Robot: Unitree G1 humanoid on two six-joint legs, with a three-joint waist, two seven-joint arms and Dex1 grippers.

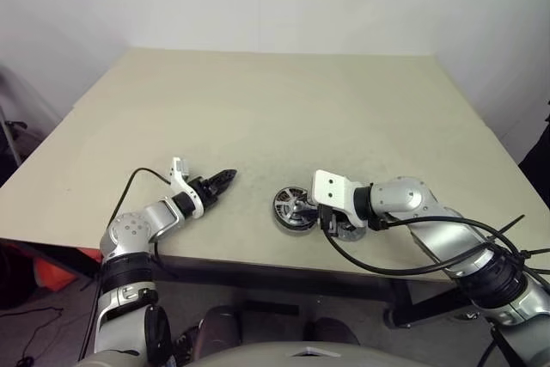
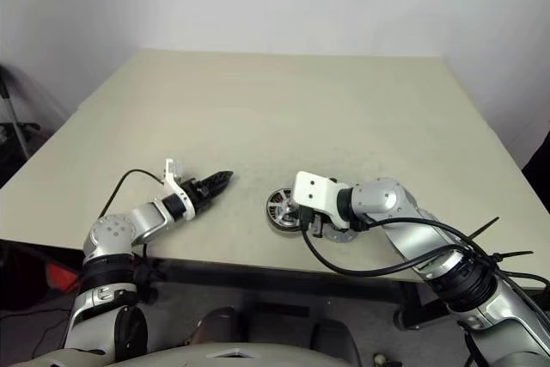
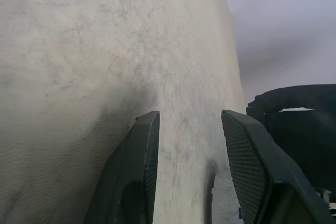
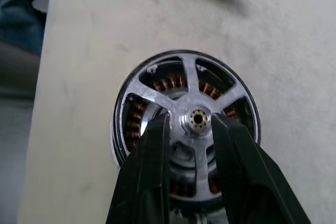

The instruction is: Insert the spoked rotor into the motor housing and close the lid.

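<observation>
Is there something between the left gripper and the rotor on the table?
Nothing visible. Bare table lies between the open left gripper and the rotor, which the right gripper already straddles at a spoke by the hub.

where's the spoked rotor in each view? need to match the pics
Left eye: spoked rotor near the table's front edge, just left of the right gripper.
Right eye: same spot.
Left wrist: not in it.
Right wrist: centre, a spoke between the fingers.
Shared landmark: the right gripper.

Silver spoked rotor over copper-orange windings, beige table, black mesh-textured left gripper
</observation>
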